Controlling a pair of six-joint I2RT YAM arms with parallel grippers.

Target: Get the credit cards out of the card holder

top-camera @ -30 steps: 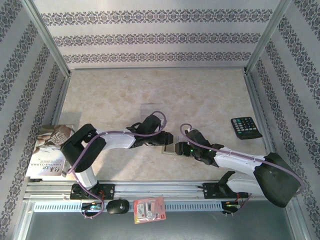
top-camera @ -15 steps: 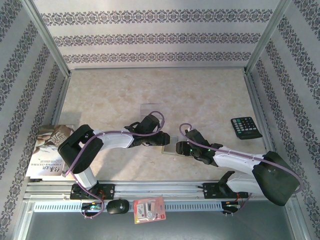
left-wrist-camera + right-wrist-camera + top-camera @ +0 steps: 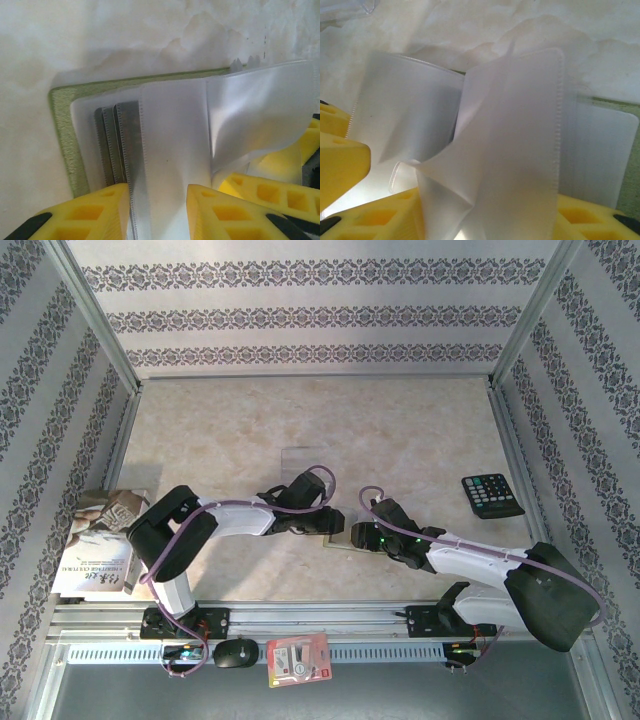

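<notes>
The small flat olive-green folding card holder (image 3: pixel 338 538) lies open on the table, well left of the black keyed calculator (image 3: pixel 491 495) and a little nearer the arm bases, with its pale translucent plastic sleeves (image 3: pixel 170 140) fanned up. On its side away from the calculator, the left gripper (image 3: pixel 325 523) has its yellow fingers (image 3: pixel 95 215) spread astride one flat sleeve. The right gripper (image 3: pixel 357 533) meets the holder's calculator-side edge, where a crumpled sleeve (image 3: pixel 515 125) hides whether it is pinching.

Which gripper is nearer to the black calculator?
The right gripper; it meets the card holder on the side toward the calculator, the left gripper opposite.
</notes>
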